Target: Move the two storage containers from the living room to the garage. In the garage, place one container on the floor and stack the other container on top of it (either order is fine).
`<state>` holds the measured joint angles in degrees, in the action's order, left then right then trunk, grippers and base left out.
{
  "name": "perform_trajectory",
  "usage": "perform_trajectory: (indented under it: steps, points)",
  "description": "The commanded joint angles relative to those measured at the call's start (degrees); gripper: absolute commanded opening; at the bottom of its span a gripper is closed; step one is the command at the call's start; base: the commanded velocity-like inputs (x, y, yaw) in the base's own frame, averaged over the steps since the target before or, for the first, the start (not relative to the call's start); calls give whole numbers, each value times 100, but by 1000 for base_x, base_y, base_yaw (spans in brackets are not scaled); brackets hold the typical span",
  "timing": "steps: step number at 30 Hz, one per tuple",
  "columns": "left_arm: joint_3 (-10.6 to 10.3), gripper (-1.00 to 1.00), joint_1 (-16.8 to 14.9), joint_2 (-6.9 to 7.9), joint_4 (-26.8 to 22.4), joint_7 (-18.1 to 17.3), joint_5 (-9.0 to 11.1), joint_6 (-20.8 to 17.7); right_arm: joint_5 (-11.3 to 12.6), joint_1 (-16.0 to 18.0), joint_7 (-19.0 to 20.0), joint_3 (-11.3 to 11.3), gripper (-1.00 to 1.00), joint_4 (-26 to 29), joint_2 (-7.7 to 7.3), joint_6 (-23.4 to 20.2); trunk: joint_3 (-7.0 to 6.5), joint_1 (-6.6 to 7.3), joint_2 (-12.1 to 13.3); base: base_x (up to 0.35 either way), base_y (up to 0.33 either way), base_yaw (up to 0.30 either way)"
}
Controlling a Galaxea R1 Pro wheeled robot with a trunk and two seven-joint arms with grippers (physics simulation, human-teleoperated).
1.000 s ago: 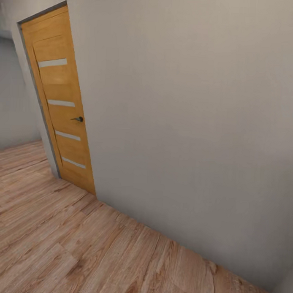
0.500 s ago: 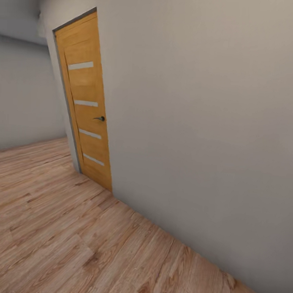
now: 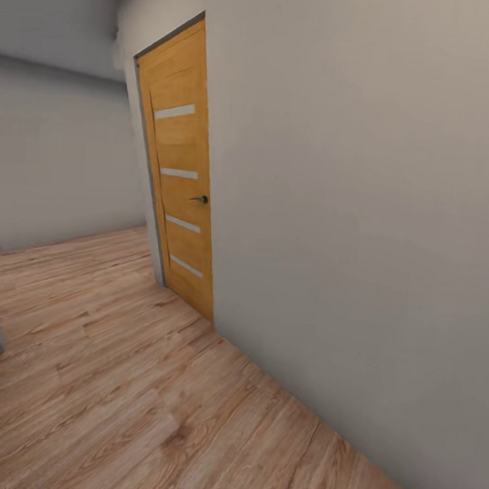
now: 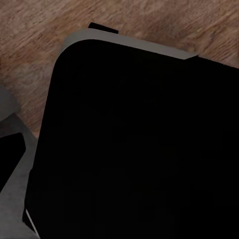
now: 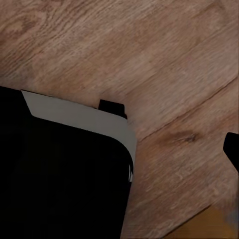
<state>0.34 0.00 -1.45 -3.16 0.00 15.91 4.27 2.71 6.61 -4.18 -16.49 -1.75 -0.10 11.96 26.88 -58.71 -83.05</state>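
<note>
No containers show while the robot crosses the wood floor [image 3: 127, 381] along a grey wall [image 3: 358, 206] near a closed door [image 3: 179, 193], so its base could clip that wall; I cannot tell how either gripper's jaws stand.

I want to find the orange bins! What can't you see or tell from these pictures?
- Behind the wooden door: head view, it is shut.
- Further along the hallway: head view, cut off by the picture's left edge.
- Most of the wood floor: left wrist view, a black body covers it.
- Right wrist view: another black body hides the floor beneath.
</note>
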Motion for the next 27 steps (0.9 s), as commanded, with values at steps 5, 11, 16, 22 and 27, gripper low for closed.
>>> perform_trajectory:
  steps: [5,11,16,22,27]
  points:
    - [1,100,0,-4,-1,0,25,12,28,7,-13,-47,100,-18,2,34,5,-2,-3,216,0,281]
    - [1,100,0,1,-1,0,24,12,28,7,-13,-47,100,-18,-6,34,5,-2,-3,216,0,281]
    - [1,100,0,-1,-3,0,22,12,22,7,-13,-47,100,-18,-7,34,5,-2,-3,216,0,281]
    - [1,100,0,-1,-1,0,20,12,27,7,-13,-47,100,-18,-7,34,5,-2,-3,216,0,281]
    - [1,100,0,1,-1,0,21,12,28,7,-13,-47,100,-18,-7,34,5,-2,-3,216,0,280]
